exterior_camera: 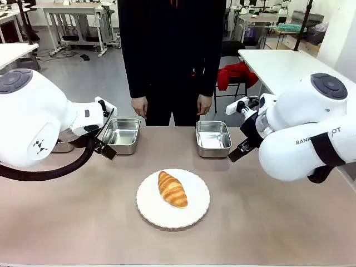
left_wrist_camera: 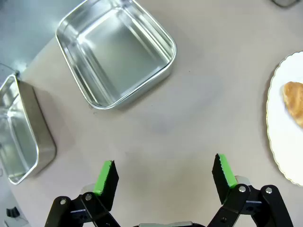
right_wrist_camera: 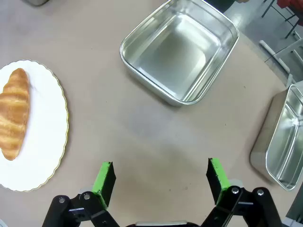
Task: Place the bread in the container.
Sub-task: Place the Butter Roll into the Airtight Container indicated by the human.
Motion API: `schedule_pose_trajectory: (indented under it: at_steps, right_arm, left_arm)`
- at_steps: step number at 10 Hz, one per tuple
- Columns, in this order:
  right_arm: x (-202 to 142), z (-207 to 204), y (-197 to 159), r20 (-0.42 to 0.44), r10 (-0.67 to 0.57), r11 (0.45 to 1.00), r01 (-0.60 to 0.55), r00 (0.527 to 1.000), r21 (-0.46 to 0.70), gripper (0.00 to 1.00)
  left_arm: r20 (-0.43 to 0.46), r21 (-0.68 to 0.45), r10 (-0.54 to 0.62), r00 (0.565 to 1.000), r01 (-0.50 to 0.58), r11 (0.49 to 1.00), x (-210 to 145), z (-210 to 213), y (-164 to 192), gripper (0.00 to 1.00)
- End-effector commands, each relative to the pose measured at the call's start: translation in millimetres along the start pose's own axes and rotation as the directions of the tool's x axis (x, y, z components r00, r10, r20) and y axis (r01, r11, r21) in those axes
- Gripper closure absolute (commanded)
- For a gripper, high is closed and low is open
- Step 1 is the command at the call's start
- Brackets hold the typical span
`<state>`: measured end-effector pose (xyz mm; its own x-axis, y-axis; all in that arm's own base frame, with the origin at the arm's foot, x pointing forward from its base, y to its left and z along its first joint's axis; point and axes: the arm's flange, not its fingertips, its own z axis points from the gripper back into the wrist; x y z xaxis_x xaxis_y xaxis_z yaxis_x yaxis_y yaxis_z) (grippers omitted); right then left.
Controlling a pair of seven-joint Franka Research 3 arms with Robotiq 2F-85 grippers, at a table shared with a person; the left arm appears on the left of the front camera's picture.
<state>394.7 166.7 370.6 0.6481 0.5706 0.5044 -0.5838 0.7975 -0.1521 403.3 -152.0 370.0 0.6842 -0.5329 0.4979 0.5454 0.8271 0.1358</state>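
One broad tan table carries everything, and a person in dark clothes stands at its far edge with both hands hanging loose, touching nothing. Two white arms come in from either side, the left arm and the right arm, both held above the tabletop and well apart from each other. A round white plate with a scalloped rim sits in the middle of the table, nearer the robot's side. Beyond it, toward the person, stand two shallow steel pans, both empty: the container on the left and the container on the right, with bare table between them. I cannot tell which of them the task means. A further pan lies just beside the left one, at the table's edge, and another pan lies near the right one. The bread lies on the plate, aslant, in none of the pans. The left gripper hangs over bare table near the left container, its green pads spread wide with nothing between them. The right gripper hovers over bare table just right of the right container, its jaws likewise apart and empty.
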Motion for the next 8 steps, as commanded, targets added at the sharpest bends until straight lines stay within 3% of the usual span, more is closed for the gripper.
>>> schedule_pose_trajectory:
  at_steps: [1,8]
  right_arm:
    - [0.1,0.0,0.0,0.000,0.000,1.000,0.000,1.000,0.000,0.00]
    - [0.1,0.0,0.0,0.000,0.000,1.000,0.000,1.000,0.000,0.00]
  left_arm:
    - [0.000,0.000,0.000,1.000,0.000,1.000,0.0,0.1,0.0,0.00]
    - [0.000,0.000,0.000,1.000,0.000,1.000,0.0,0.1,0.0,0.00]
